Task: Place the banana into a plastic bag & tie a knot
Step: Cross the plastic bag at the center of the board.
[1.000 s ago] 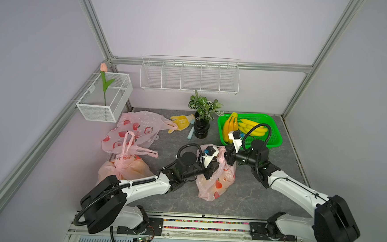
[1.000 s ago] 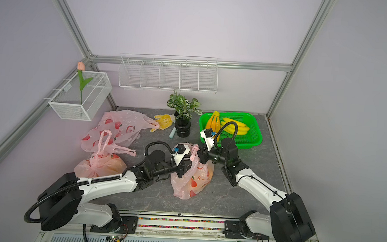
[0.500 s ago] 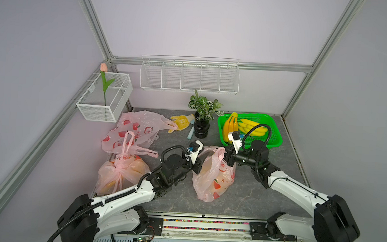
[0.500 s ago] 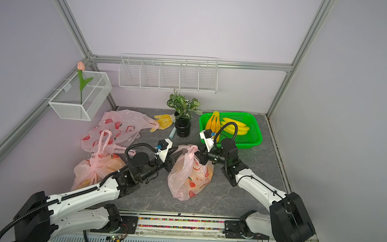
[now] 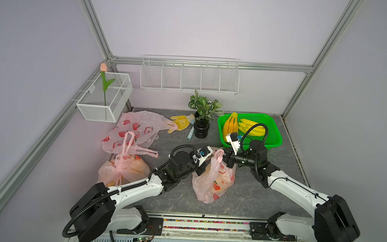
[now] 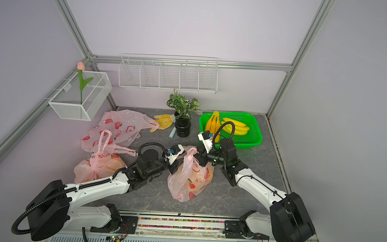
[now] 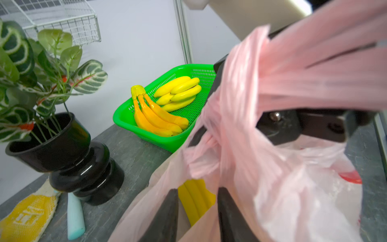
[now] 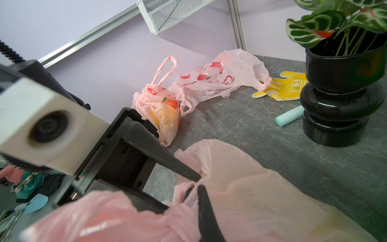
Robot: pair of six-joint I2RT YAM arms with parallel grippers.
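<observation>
Sitting inside a pink plastic bag with a red fruit print (image 5: 214,181) at the middle of the grey stone-patterned tabletop (image 5: 247,198), a yellow banana (image 7: 195,201) shows through the thin film in the left wrist view. The bag's gathered pink handle (image 5: 219,153) leads up to the right gripper (image 8: 194,190), whose black jaws are closed tight on the bunched plastic. The left gripper (image 8: 182,193) meets the bag from the opposite side with its jaws partly apart. Pink film drapes over one finger and across the gap, and the upper fingertip (image 8: 194,177) touches the bag's wall. Whether those jaws pinch the plastic cannot be told.

Just behind the right gripper, a bright green perforated plastic basket (image 5: 276,140) holds a bunch of yellow bananas (image 5: 250,127) and a darker orange-yellow bunch (image 5: 230,127). A leafy plant in a glossy black pot (image 5: 201,130) stands beside the basket, with a yellow knitted glove (image 5: 183,122) and a pale turquoise stick (image 5: 190,133) by its base. Near the left wall lie a knotted, filled pink bag (image 5: 125,168) and, behind it, a flat empty pink bag (image 5: 139,126).
</observation>
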